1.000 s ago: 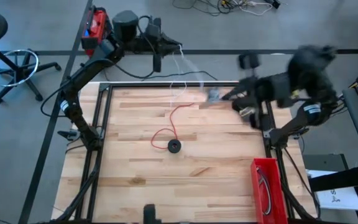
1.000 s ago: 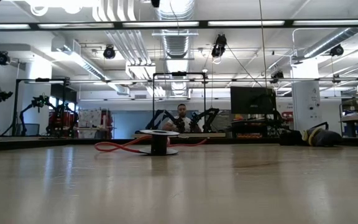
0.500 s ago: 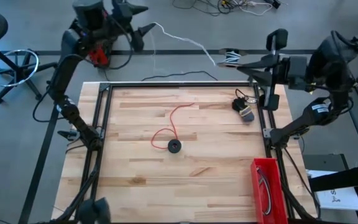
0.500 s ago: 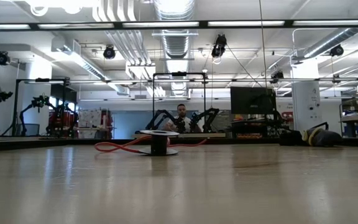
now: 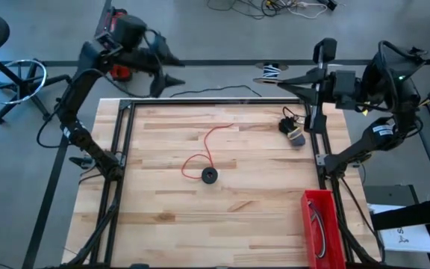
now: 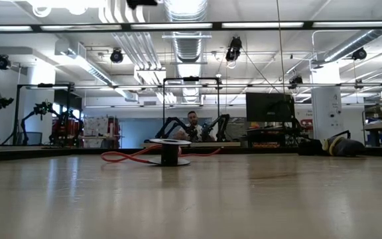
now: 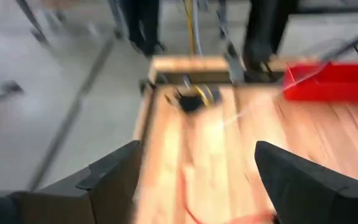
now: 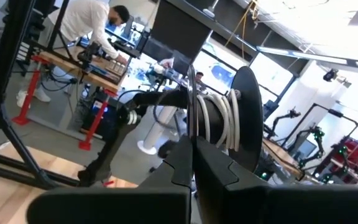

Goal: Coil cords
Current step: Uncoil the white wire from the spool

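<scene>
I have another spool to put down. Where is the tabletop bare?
Bare: the whole near half, from the red cord and its spool to the red bin, and the left side. Crowded: the far right corner, by the dark bundle.

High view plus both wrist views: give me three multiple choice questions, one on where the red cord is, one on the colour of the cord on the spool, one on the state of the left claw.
1. Where does the red cord lie?
A. On the floor
B. On the middle of the table
C. On a shelf

2. What colour is the cord wound on the spool at the right claw?
A. White
B. Red
C. Black

3. How is the left claw?
A. Shut on the red cord
B. Shut on a spool
C. Open, holding nothing

Answers:
1 B, since the high view shows its loose loop on the wood near the centre.
2 A, since the right wrist view shows white turns on the dark spool.
3 C, since the left wrist view shows its fingers wide apart with only the table beyond.
</scene>
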